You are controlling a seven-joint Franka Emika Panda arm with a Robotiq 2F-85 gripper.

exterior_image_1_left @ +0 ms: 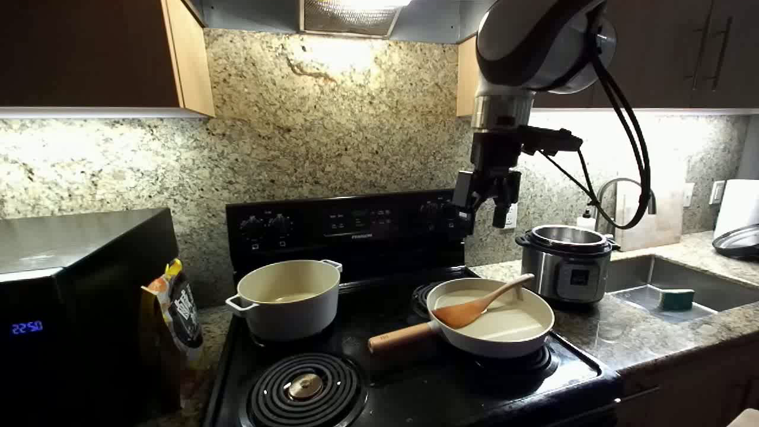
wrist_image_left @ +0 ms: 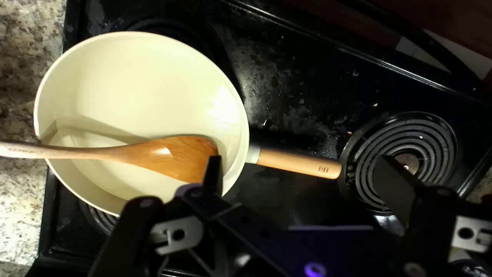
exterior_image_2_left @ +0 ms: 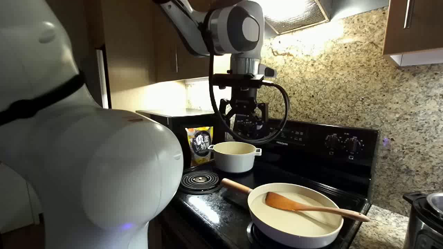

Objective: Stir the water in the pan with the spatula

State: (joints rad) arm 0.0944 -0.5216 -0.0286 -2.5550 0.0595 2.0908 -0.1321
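- Black two-fingered gripper (exterior_image_1_left: 484, 225) suspended above glossy black coil stove (exterior_image_1_left: 415, 385); fingers spread wide apart.
- Slim orange-brown wooden spatula (exterior_image_2_left: 297, 206) laid in wide, round cream-white pan (exterior_image_1_left: 492, 349), its handle rested across rim.
- Pale, shallow water (exterior_image_2_left: 280, 218) held by pan.

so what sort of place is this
A kitchen, probably in a home: there's a stove with a pan on it, and an exterior view also shows a sink.
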